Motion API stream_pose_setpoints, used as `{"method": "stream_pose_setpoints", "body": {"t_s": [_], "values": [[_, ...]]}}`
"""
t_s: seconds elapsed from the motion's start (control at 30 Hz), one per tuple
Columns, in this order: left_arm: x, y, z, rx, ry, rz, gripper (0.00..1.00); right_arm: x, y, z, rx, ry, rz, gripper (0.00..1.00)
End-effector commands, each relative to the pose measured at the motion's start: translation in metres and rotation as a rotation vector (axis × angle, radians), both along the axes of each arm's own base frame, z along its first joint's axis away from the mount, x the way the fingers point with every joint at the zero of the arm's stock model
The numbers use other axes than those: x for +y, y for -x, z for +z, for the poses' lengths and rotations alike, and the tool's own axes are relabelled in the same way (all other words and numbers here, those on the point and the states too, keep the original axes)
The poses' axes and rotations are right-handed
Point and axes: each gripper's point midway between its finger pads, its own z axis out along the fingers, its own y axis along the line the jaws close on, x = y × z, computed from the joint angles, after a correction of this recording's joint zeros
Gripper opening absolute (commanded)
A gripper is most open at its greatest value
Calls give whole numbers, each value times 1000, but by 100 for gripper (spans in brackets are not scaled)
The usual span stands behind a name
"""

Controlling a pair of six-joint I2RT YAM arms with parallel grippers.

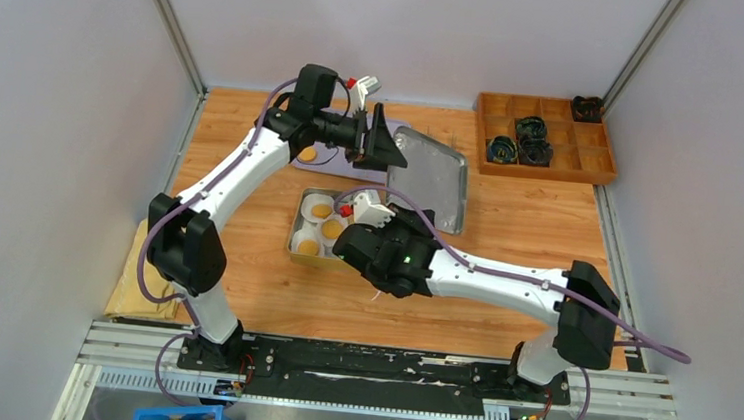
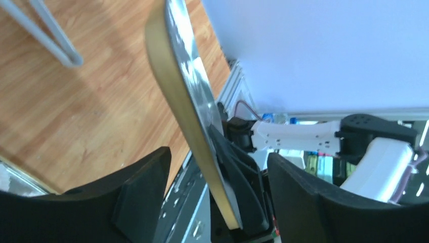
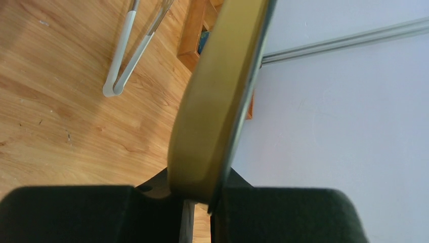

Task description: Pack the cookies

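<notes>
As seen from above, the cookies (image 1: 321, 209) appear as flat orange-yellow discs, set in white liners (image 1: 303, 236) inside a metal tin (image 1: 292, 251); one more lies apart under the left arm; a silver lid (image 1: 436, 180) hangs tilted beside the tin; a wooden tray (image 1: 544, 169) holds dark items. From the left wrist, the lid is straddled, untouched, by the parted left gripper (image 2: 217, 172); tongs (image 2: 55, 40) lie beyond. From the right wrist, its gold rim is clamped by the right gripper (image 3: 197, 195).
</notes>
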Motion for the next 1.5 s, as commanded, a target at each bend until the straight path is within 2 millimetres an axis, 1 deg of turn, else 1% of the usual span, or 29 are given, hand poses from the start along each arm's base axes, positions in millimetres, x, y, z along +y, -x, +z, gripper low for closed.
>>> {"method": "stream_pose_setpoints", "body": {"t_s": [0.0, 0.03, 0.1, 0.17, 0.2, 0.27, 0.33, 0.4, 0.43, 0.5, 0.57, 0.6, 0.7, 0.73, 0.77, 0.83, 0.87, 0.93, 1.0, 1.13, 1.2, 1.27, 1.33, 1.37, 1.47], "values": [[-13, -21, 48, -116, 129, 1, 75, -16, -1, 29, -35, -117, -35, 0], [-14, -27, 50, -127, 129, 10, 74, -19, -1, 32, -43, -134, -45, 0], [-7, -42, 57, -167, 120, 83, 72, -23, 1, 34, -27, -162, -42, 0], [6, -62, 63, -220, 105, 180, 70, -21, 6, 32, 29, -214, -13, 0], [16, -73, 63, -243, 77, 238, 70, -18, 9, 30, 72, -258, 11, 0], [45, -97, 53, -280, -40, 376, 68, -8, 17, 26, 183, -382, 77, 0], [76, -115, 43, -310, -167, 511, 68, -4, 23, 29, 275, -529, 121, 0], [107, -123, 34, -348, -305, 632, 65, -3, 30, 37, 345, -676, 172, 0], [122, -125, 28, -364, -370, 688, 63, 2, 34, 41, 394, -756, 223, 0], [146, -122, 21, -392, -457, 785, 61, 9, 41, 58, 475, -957, 327, 0], [168, -115, 11, -410, -523, 866, 55, 21, 51, 80, 591, -1191, 467, 0], [175, -111, 12, -421, -536, 894, 52, 26, 55, 86, 642, -1263, 500, 0], [192, -99, -6, -410, -603, 941, 36, 41, 56, 89, 834, -1445, 557, 0], [195, -94, -15, -399, -619, 944, 26, 44, 52, 87, 891, -1507, 569, 0], [199, -91, -20, -398, -636, 949, 18, 49, 49, 88, 931, -1566, 595, 0], [208, -84, -30, -391, -678, 967, 9, 55, 44, 85, 1000, -1658, 621, 0], [214, -81, -35, -386, -702, 980, 7, 59, 42, 85, 1038, -1697, 646, 0], [222, -76, -41, -383, -740, 997, 3, 68, 37, 80, 1137, -1786, 645, 0], [228, -72, -47, -375, -767, 1015, 0, 75, 33, 75, 1209, -1832, 663, 0], [242, -64, -54, -369, -820, 1057, 0, 87, 23, 64, 1323, -1864, 676, 0], [246, -62, -55, -374, -831, 1068, 0, 93, 19, 66, 1360, -1871, 733, 0], [246, -60, -56, -376, -829, 1068, 0, 97, 14, 63, 1396, -1891, 725, 0], [246, -59, -59, -373, -829, 1061, 0, 102, 9, 52, 1440, -1887, 683, 0], [245, -57, -61, -368, -831, 1057, 0, 105, 5, 41, 1465, -1884, 652, 0], [245, -54, -68, -348, -831, 1053, 0, 111, -1, 22, 1508, -1879, 614, 0]]}}
